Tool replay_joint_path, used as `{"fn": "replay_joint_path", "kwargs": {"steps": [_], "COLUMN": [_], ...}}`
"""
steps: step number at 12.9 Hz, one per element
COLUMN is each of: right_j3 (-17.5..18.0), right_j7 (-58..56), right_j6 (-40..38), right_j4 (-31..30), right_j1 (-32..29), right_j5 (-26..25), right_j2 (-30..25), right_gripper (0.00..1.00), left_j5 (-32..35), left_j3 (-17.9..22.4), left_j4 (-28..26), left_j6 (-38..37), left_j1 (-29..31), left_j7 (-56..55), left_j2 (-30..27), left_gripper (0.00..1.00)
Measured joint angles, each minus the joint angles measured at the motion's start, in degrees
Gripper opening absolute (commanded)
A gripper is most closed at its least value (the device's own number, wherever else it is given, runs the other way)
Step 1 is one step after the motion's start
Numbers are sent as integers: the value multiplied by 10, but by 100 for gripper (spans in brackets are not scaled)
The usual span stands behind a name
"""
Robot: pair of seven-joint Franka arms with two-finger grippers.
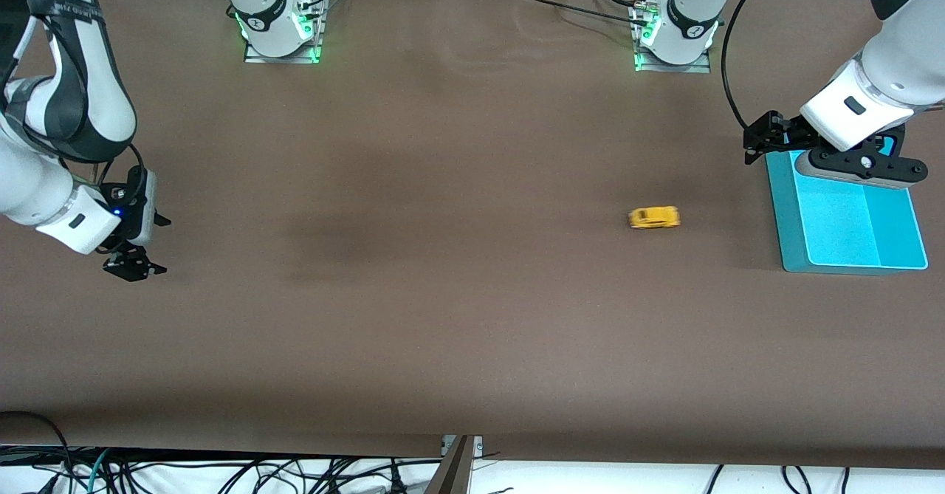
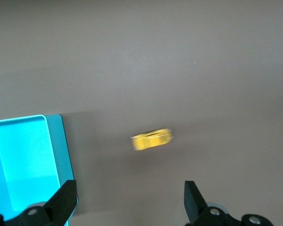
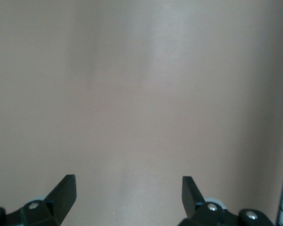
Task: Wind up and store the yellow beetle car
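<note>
I see yellow beetle car [image 1: 654,217] on table [image 1: 443,317], beside tray [image 1: 849,254], toward left arm's end | left tool [image 1: 764,139] high over table, beside tray | right tool [image 1: 133,263] over table at right arm's end, well apart from car

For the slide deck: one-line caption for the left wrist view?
Open left gripper over brown table, blurred yellow beetle car beside the turquoise tray.

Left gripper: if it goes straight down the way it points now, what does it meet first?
Probably the brown table beside the teal tray: the open left gripper hangs high over the table, so depth is unclear. The yellow beetle car lies apart on the table, outside that line.
</note>
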Motion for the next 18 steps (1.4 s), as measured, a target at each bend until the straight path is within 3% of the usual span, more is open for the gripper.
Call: {"fn": "replay_joint_path", "kwargs": {"steps": [4,10,18], "right_j3": [1,1,1], "right_j7": [141,443,804], "right_j6": [-18,-130,-217], "right_j4": [0,-1,0], "right_j1": [24,42,56], "right_j5": [0,-1,-1], "right_j2": [-46,-127,-185], "right_gripper": [99,99,99], "left_j5": [0,0,0], "left_j3": [0,0,7], "left_j4": [0,0,0], "left_j6": [0,0,-16], "left_j1": [0,0,24], "left_j7": [0,0,1], "left_j2": [0,0,31], "left_gripper": [100,100,100]}}
